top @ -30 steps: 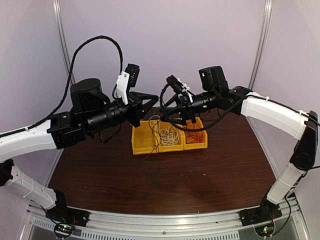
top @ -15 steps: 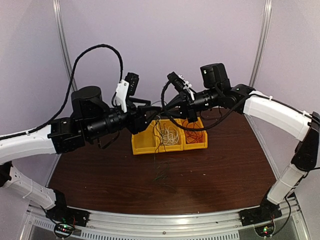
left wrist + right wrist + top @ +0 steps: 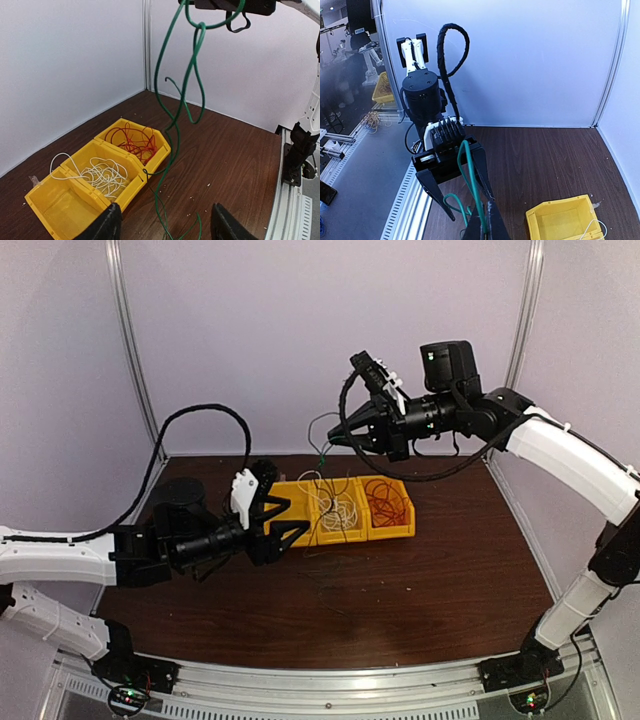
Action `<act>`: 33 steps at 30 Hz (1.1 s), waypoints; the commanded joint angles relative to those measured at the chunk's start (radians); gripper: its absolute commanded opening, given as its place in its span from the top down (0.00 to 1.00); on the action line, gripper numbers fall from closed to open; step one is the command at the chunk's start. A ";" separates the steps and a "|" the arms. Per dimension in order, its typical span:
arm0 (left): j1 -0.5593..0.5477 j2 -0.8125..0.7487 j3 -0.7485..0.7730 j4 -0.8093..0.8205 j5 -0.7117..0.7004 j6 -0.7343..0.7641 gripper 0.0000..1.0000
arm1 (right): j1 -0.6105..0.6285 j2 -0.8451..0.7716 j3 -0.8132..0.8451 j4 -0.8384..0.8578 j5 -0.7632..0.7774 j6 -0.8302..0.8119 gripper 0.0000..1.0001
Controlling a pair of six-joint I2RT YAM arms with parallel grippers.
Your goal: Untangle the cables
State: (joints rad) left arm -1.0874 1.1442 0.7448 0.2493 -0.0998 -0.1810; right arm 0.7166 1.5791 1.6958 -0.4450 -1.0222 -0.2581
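- The right claw (image 3: pixel 334 437) is hovering high above the yellow bin (image 3: pixel 372 532), its fingers (image 3: pixel 496 227) clenched together and pinching the green cable (image 3: pixel 199 30)
- The green cable is hanging from that grip in loose, twisted loops, dropping past the front of the yellow bin and trailing onto the dark wooden surface (image 3: pixel 450 590) just in front of it
- The left claw (image 3: pixel 298 518) is sitting low at the yellow bin's left end as the top camera sees it, its jaws spread wide and gripping nothing
- In the left wrist view the lower stretch of the green cable is running down between the left claw's two fingers (image 3: pixel 107 226); whether it is touching either one cannot be told
- The white cables (image 3: pixel 102 175) are lying in a loose tangle in the yellow bin's middle compartment, with one loop arching over the divider toward the left-end compartment
- The red cables (image 3: pixel 135 142) are lying coiled in the yellow bin's right-end compartment, apart from the white ones
- The yellow bin is resting on the surface toward the back wall
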 commanded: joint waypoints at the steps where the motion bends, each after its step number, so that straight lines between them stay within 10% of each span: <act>1: 0.001 0.062 0.048 0.116 -0.021 0.042 0.38 | -0.005 -0.014 0.015 -0.009 0.011 0.012 1.00; 17: 0.002 0.126 0.131 0.249 -0.056 0.082 0.57 | -0.005 -0.018 0.002 -0.002 0.013 0.017 1.00; 27: 0.002 0.150 0.152 0.220 -0.063 0.072 0.99 | -0.005 -0.021 -0.005 0.002 0.019 0.020 1.00; 33: 0.007 0.085 0.045 0.148 -0.165 0.017 1.00 | -0.135 -0.033 0.061 0.027 -0.022 0.071 1.00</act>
State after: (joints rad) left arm -1.0870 1.2835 0.8665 0.4252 -0.1848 -0.1215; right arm 0.6891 1.5791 1.6958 -0.4515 -1.0214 -0.2344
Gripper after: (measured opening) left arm 0.014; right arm 0.013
